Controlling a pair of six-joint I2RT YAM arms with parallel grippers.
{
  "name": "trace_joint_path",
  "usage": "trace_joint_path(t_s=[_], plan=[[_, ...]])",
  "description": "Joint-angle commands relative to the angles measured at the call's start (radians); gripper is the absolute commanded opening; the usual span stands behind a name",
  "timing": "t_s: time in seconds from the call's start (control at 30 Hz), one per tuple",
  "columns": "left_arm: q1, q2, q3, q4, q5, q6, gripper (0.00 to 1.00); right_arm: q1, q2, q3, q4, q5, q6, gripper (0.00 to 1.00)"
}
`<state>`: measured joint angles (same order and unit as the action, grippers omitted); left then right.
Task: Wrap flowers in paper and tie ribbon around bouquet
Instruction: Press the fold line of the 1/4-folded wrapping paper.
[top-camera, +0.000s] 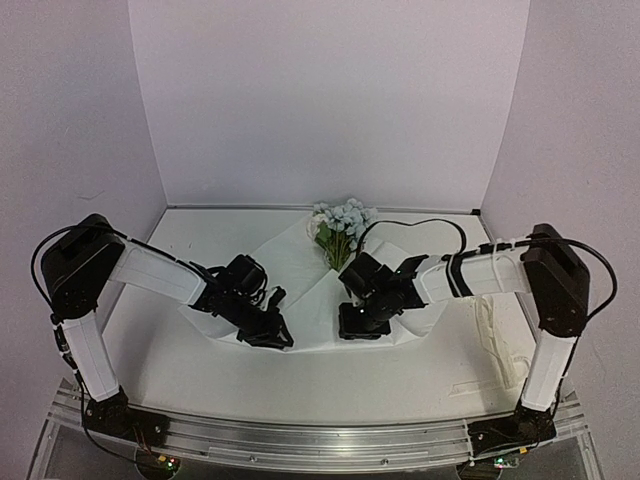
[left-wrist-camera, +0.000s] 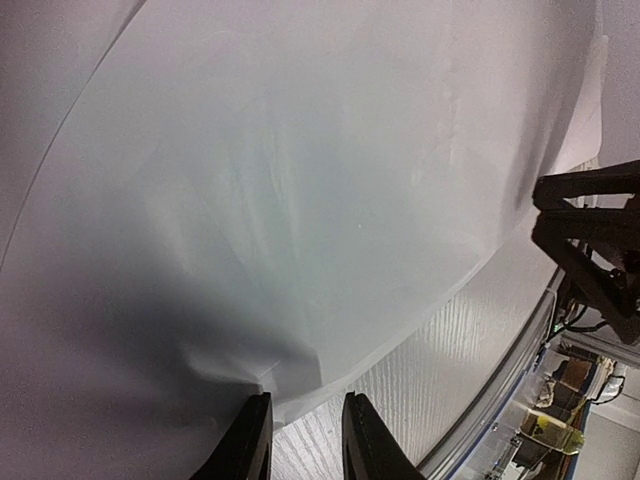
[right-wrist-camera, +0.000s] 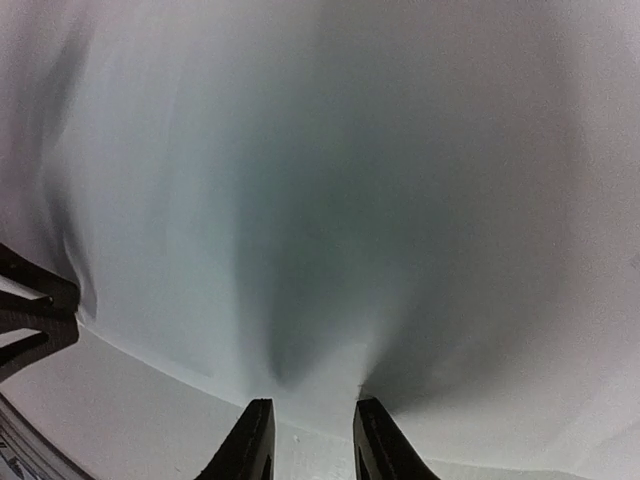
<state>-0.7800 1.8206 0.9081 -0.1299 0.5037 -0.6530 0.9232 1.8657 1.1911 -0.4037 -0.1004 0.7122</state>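
The paper is lying spread on the table, and both grippers are open at its near edge. The left gripper is open at that edge, the sheet puckering at its tips. The right gripper, close by on the right, is open at the same edge. The ribbon is lying loose farther right, off the sheet. The flowers are resting on the paper's far corner, well beyond both grippers.
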Motion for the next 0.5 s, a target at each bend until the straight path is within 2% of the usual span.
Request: trace_joint_path(t_s=[0.0,0.2,0.47], plan=[[0.020,0.021,-0.032,-0.086,-0.065,0.023,0.26,0.020,0.076,0.059,0.162,-0.042,0.082,0.27],[0.035,0.024,-0.035,-0.090,-0.058,0.026,0.25,0.027,0.100,0.009,0.204,0.004,0.132,0.21],[0.059,0.031,-0.048,-0.100,-0.051,0.026,0.25,0.017,-0.065,-0.249,0.226,0.127,0.110,0.22]])
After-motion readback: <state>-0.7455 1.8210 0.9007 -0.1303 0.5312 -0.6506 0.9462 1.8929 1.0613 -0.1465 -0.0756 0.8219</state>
